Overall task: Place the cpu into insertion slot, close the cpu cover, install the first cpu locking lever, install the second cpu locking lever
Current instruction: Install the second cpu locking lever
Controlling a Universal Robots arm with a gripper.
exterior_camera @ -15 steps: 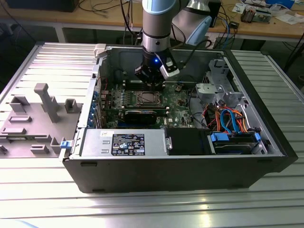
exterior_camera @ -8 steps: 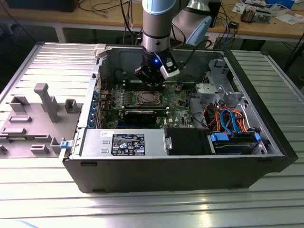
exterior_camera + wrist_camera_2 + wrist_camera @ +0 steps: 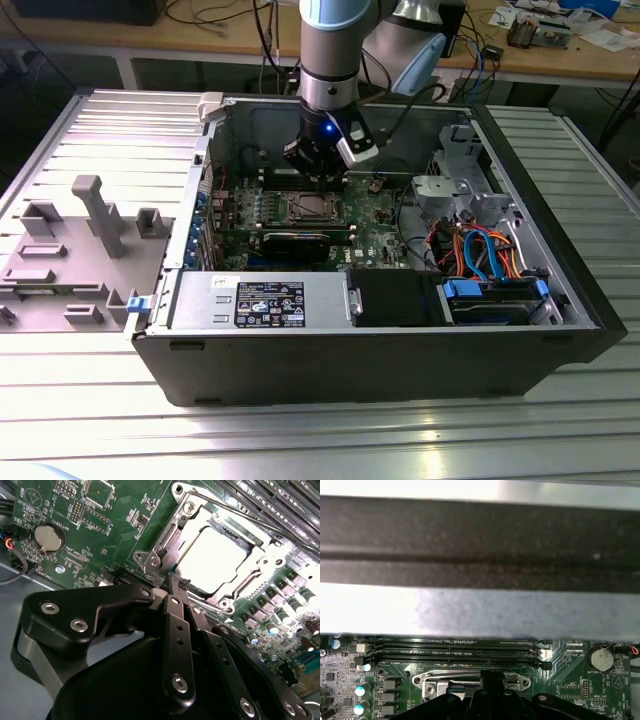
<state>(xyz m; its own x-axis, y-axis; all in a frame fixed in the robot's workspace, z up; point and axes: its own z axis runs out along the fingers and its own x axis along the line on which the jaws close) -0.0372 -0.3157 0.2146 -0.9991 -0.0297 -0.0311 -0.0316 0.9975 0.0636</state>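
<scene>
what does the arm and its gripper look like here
The arm is a round silver-grey tube with light blue joint caps, ending in a black wrist that shows a small blue light. The gripper is matt black, built of flat linkage bars joined with silver screws. A white and grey camera block sits beside the wrist.

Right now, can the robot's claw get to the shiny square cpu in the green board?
Probably yes. In the second wrist view the claw sits right at the edge of the cpu cover, which lies around the cpu, and nothing stands between them. The case is open on top.
</scene>
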